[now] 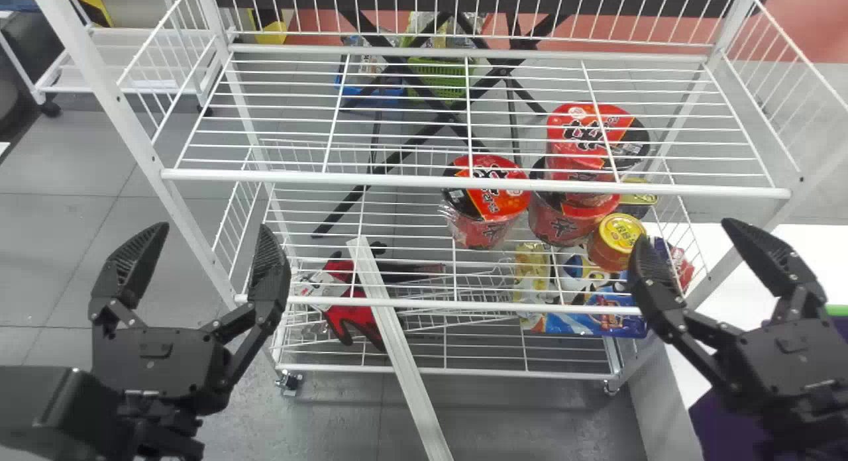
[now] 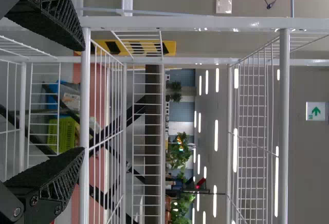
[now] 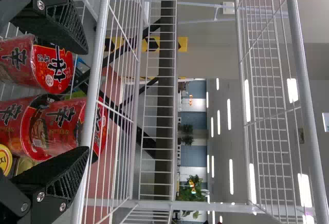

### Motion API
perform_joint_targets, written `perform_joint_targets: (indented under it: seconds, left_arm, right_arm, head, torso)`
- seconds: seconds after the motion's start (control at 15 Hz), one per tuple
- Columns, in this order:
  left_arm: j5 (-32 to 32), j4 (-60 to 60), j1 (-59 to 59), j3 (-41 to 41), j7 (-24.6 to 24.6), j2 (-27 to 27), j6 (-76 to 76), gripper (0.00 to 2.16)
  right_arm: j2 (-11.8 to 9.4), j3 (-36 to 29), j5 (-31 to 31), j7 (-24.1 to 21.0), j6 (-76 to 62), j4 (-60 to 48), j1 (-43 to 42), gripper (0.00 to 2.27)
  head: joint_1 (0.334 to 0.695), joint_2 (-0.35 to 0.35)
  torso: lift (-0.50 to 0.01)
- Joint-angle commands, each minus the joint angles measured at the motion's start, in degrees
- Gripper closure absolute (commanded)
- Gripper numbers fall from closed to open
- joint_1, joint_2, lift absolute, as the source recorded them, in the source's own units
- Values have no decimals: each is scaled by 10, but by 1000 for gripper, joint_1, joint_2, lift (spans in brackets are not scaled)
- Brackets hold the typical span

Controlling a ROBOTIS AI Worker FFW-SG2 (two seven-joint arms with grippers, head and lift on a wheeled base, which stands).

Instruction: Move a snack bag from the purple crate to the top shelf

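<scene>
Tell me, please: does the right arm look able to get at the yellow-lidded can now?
Probably yes. The right gripper is open and empty near the can, whose front looks free. The wire shelf above seems to block coming straight down.

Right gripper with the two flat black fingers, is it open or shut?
Open: in the head view, the right gripper has its two fingertips wide apart.
</scene>
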Motion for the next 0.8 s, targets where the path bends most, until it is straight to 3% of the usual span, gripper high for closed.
perform_joint_targets:
  seconds: [0.0,0.27,0.53,0.73]
  left_arm:
    - [0,2,0,0,0,0,0,130]
    - [3,11,-2,4,-2,0,-5,130]
    - [6,18,-6,5,-3,0,-9,130]
    - [6,24,-7,5,-3,0,-12,130]
  right_arm:
    - [8,-35,-23,-1,79,-32,10,181]
    - [32,-134,-62,4,160,-60,25,181]
    - [71,-251,-115,77,225,-32,0,181]
    - [83,-348,-138,146,327,-3,-37,178]
  head:
    - [695,-27]
    - [695,-99]
    - [695,-201]
    - [695,-289]
  torso:
    - [-457]
    - [-457]
    - [-457]
    - [-457]
